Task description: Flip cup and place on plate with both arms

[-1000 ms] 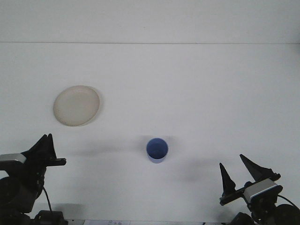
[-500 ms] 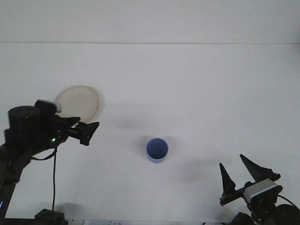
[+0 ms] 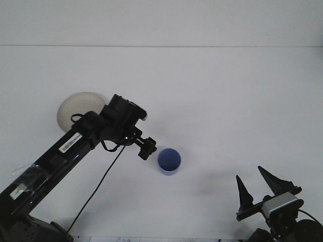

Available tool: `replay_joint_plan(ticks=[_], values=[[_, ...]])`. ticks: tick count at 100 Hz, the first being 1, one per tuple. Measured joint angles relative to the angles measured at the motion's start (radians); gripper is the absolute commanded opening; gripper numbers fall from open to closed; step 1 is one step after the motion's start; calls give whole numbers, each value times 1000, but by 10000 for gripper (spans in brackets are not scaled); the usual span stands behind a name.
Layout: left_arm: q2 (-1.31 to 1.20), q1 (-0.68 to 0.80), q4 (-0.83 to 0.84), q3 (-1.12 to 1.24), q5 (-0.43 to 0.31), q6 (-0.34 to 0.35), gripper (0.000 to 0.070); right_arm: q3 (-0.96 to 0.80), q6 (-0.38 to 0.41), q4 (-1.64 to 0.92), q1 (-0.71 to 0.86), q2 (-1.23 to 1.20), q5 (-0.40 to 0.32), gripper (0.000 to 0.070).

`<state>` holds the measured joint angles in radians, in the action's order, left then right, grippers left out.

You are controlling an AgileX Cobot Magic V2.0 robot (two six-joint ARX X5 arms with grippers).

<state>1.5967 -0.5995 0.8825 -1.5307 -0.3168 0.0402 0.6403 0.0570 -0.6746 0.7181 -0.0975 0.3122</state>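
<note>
Front view: the left hand (image 3: 148,149) reaches out over the white table (image 3: 227,101) on a long black arm that rises from the lower left corner. Its fingers are seen nearly end-on, so I cannot tell whether they are parted or closed; nothing is visibly held in them. The blue cup (image 3: 169,161) stands just to the right of this hand, slightly nearer the camera, with its mouth facing up and its blue inside showing. Hand and cup look close together, but contact cannot be judged from this angle. The cream plate (image 3: 70,108) lies flat on the table to the left of the left hand and farther from the camera, partly hidden behind the arm's wrist block. A thin black cable (image 3: 101,179) hangs from the wrist down toward the bottom edge.

The right hand (image 3: 259,184) sits low in the bottom right corner, well apart from the cup, which lies to its left and farther out. Its two pointed black fingers (image 3: 244,194) stand spread apart, holding nothing.
</note>
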Motion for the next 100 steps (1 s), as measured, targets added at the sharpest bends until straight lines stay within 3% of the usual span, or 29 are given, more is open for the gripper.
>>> replay_joint_plan(ticks=[22,82,87,100], values=[[120,-82,-1,-42,53,29,551,0,0,0,0,0,0,479],[275,-122,-20,-58,56,64,540,0,0,0,0,0,0,479],[277,-124,-24,-58,57,67,503,0,0,0,0,0,0,479],[277,-132,-40,-58,56,74,320,0,0,0,0,0,0,479]])
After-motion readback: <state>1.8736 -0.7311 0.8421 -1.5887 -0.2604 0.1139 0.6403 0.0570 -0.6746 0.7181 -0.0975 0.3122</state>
